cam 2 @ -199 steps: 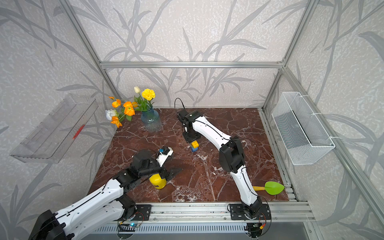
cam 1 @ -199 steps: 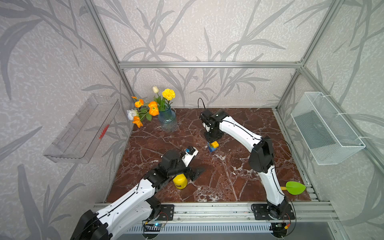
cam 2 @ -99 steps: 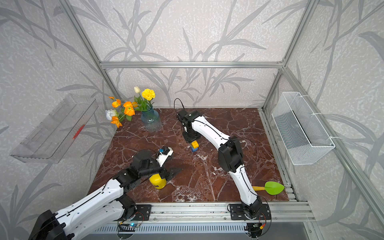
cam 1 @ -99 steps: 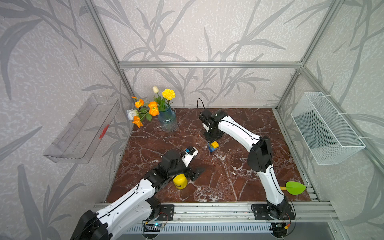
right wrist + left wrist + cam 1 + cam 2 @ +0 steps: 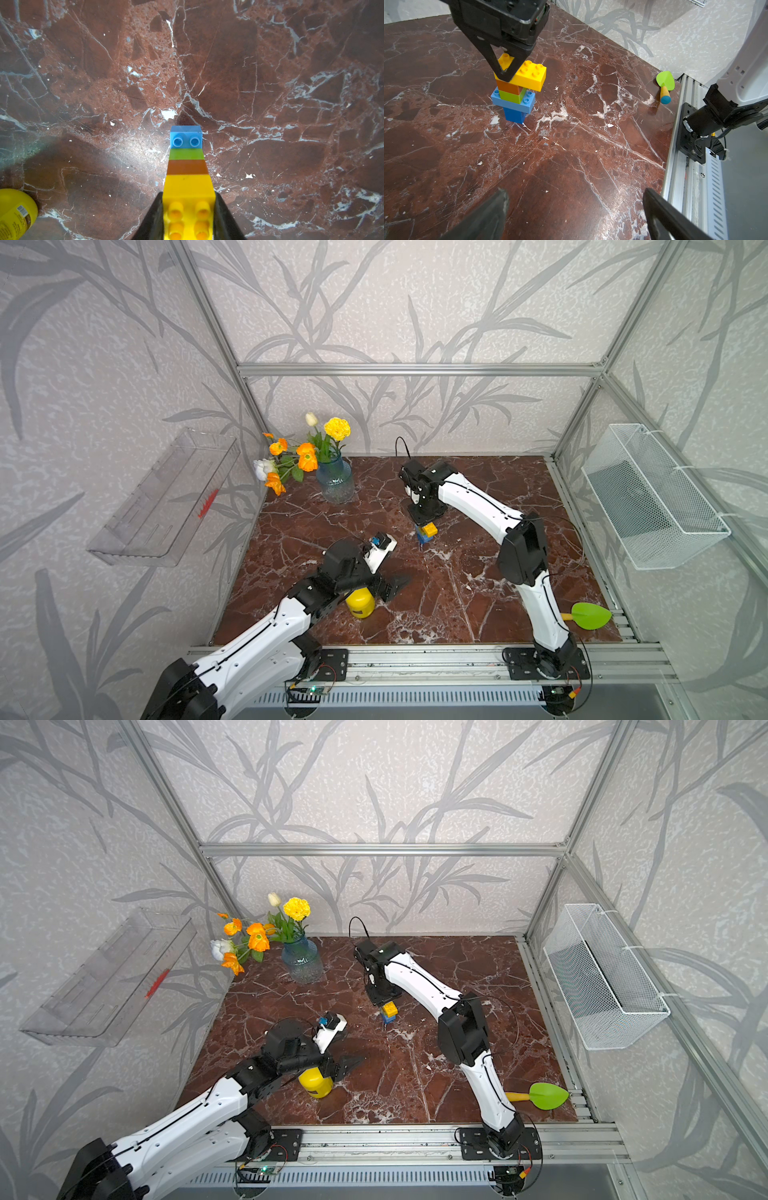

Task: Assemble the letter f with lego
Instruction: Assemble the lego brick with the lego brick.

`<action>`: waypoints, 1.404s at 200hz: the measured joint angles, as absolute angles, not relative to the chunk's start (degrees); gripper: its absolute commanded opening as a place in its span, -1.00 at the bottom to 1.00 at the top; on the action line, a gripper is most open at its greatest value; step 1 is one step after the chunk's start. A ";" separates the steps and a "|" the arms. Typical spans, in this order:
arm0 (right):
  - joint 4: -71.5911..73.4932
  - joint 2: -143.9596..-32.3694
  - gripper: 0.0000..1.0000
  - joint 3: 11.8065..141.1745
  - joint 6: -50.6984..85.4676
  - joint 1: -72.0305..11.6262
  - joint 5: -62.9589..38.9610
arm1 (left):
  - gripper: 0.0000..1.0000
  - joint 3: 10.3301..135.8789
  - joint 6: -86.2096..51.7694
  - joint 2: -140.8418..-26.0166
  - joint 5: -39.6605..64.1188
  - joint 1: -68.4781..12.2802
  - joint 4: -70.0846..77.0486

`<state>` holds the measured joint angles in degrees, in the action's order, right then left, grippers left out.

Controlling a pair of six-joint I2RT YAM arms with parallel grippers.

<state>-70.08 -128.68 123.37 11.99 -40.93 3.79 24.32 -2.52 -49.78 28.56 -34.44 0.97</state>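
— Yellow bar [image 5: 529,76] tops the letter f [image 5: 517,91]: orange, green, light-blue, dark-blue foot, upright mid-desk. Holder?
— Right hand [image 5: 188,218], clamped on the yellow bar. Left hand [image 5: 575,207] apart, empty, beside a yellow cylinder [image 5: 360,605]. Advice: press straight down, release squarely, lest it topple. Desk [image 5: 478,572]: red-brown marble; leaf-patterned walls [image 5: 415,302] around.

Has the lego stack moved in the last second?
No. The stack sits where it was against the vase in both top views, right gripper shut on it.
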 measured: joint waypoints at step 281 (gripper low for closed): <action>-65.87 -127.39 -0.77 120.73 -9.61 -38.89 -1.08 | 0.98 24.25 -2.48 -50.61 30.37 -34.44 2.20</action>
